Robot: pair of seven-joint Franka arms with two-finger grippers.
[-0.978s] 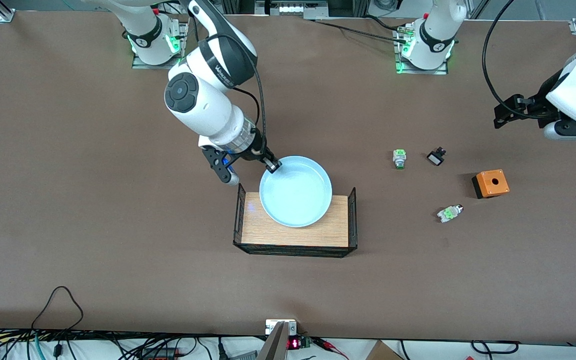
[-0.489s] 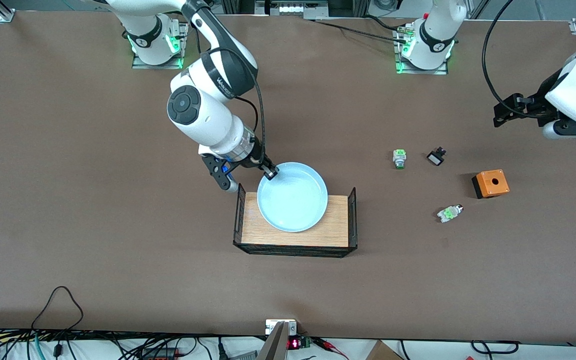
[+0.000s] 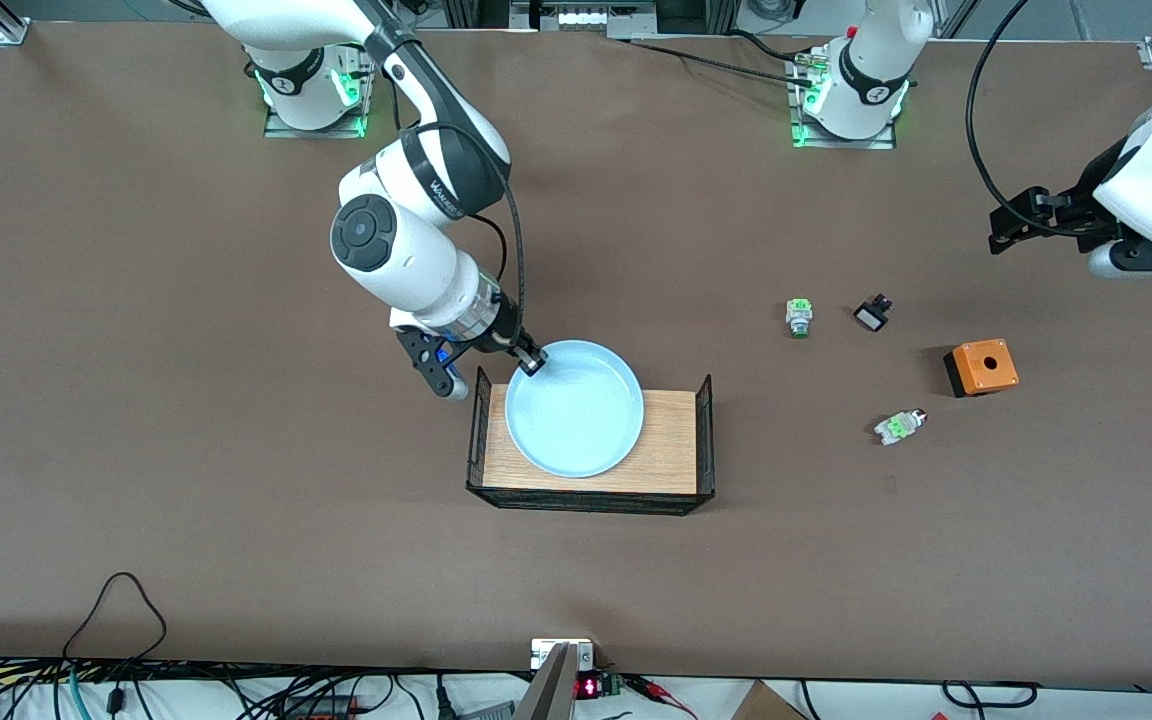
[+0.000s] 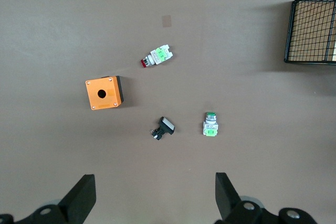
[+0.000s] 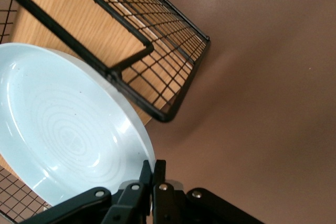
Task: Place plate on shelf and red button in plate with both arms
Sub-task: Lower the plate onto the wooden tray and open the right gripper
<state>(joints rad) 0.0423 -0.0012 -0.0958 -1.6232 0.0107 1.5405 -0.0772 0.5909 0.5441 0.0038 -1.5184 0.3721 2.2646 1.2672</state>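
- Front view is showing the brown table (image 3: 186,450), and on it, near the middle, the wire rack with a wooden shelf (image 3: 661,455) is standing.
- Over this rack the pale blue plate (image 3: 576,410) is hanging, its rim reaching a little past the rack's edge that is farther from the front camera; I cannot tell if it is already touching the wood.
- The right gripper (image 3: 532,364) is pinching the plate's rim with its fingers clamped together on it, at the side toward the right arm's end of the table.
- The left gripper (image 4: 152,203) is waiting up in the air over the left arm's end of the table, fingers wide apart and holding nothing.
- The orange box (image 3: 982,366) is sitting toward that same end.
- The red button (image 3: 898,427) is lying on its side on the table, nearer to the front camera than the orange box.
- The green-ended switch (image 3: 799,316) and the small black part (image 3: 872,315) are lying beside each other, farther from the camera.
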